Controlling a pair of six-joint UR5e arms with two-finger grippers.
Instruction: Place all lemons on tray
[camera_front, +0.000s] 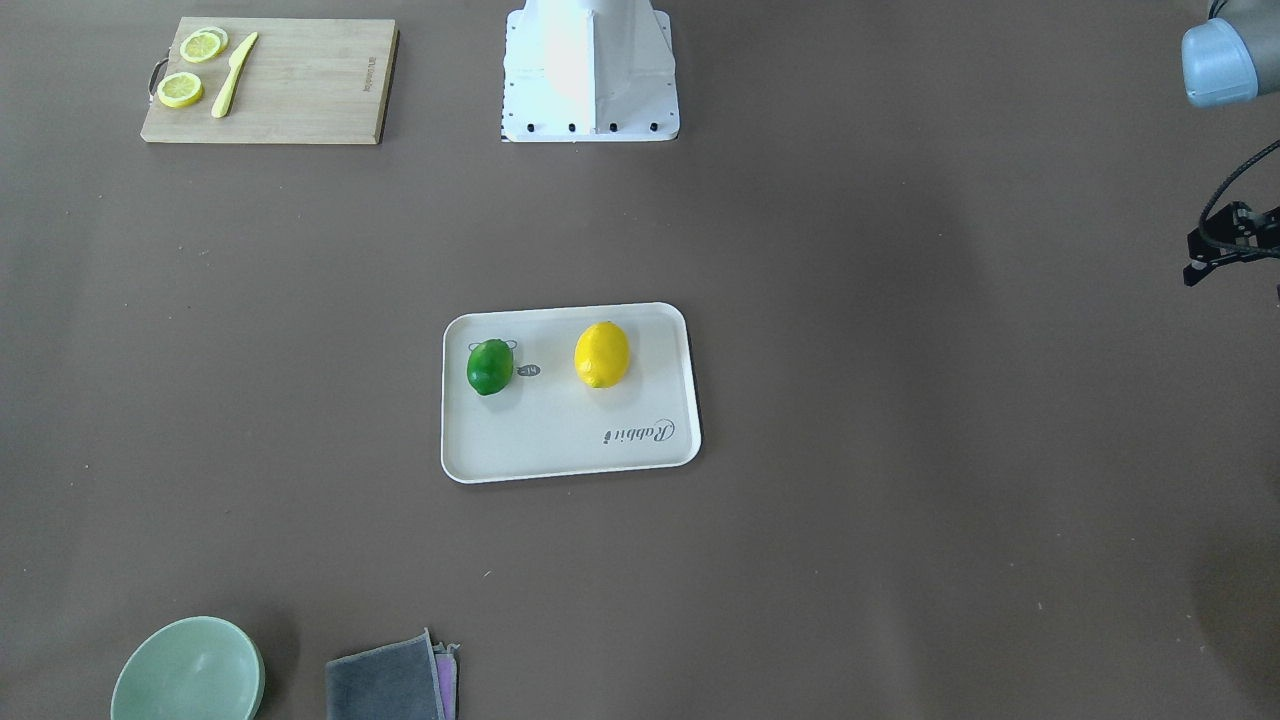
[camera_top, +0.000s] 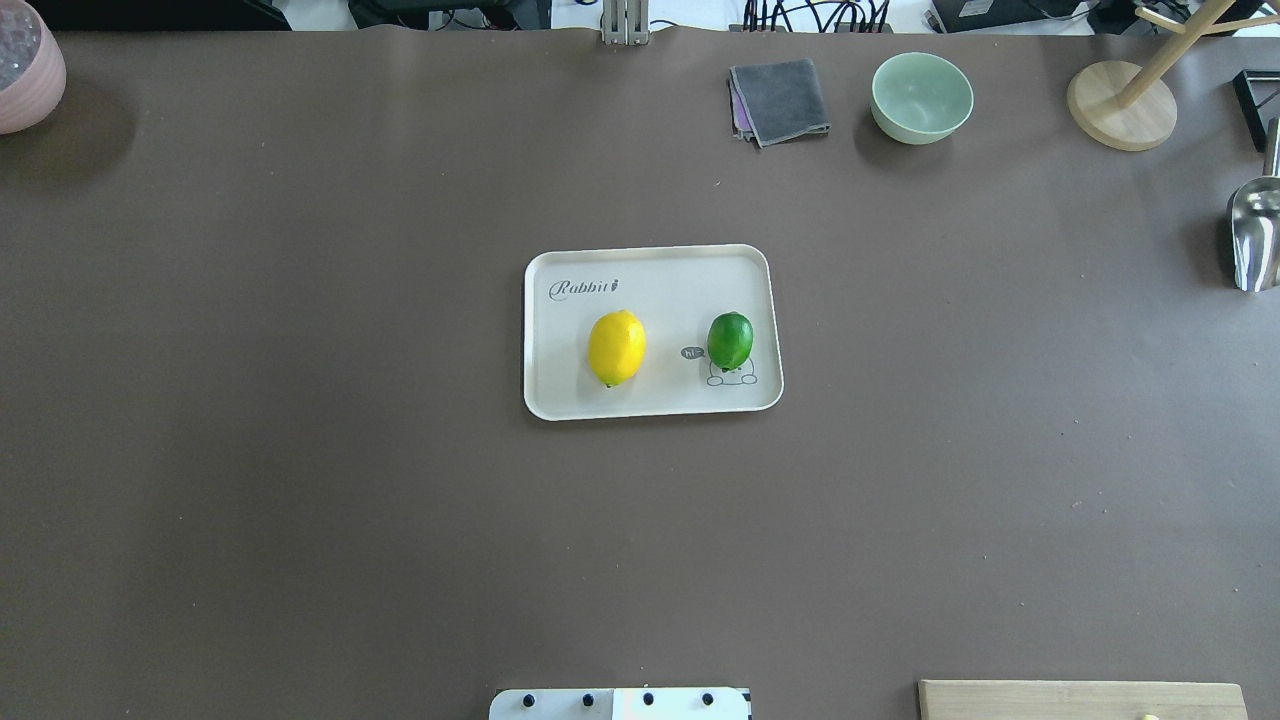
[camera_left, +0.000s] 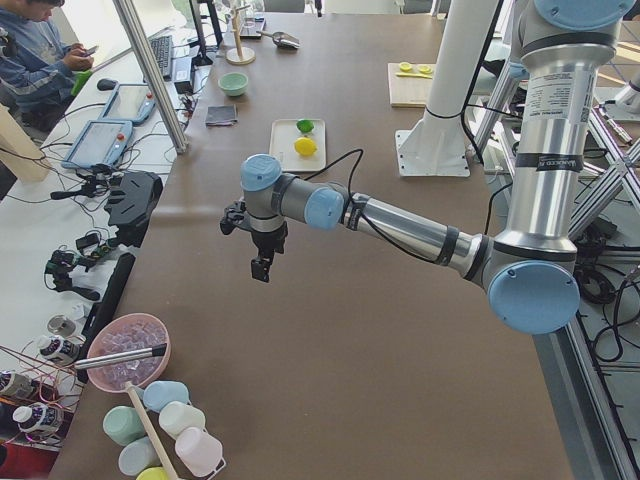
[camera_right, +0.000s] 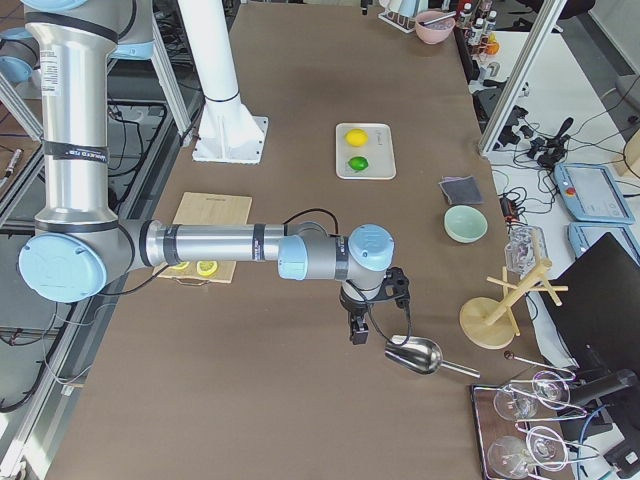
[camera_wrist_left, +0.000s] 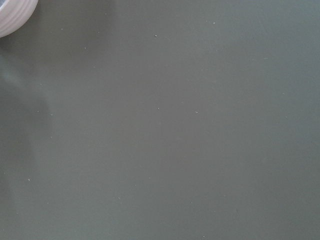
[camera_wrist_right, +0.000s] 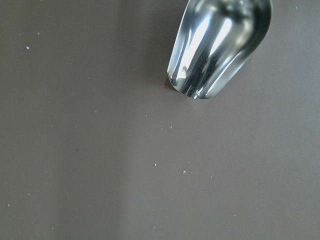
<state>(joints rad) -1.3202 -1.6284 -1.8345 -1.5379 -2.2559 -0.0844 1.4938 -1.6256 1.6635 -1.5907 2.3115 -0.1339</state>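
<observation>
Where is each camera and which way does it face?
Front-facing: across the table, facing the robot's base, over the tray.
Overhead: behind the robot, facing forward onto the tray; base shows.
Exterior left: robot's left table end; left gripper near.
Exterior right: opposite end; right gripper near scoop.
Left wrist: bare table below; no body.
Right wrist: down at scoop; no body.
Shared: front-facing and overhead show the tray.

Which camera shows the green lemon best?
The overhead exterior view: the green lemon sits clear and unblocked on the tray. The front-facing view shows it nearly as well; both side views show it tiny and far; the wrist views miss it.
</observation>
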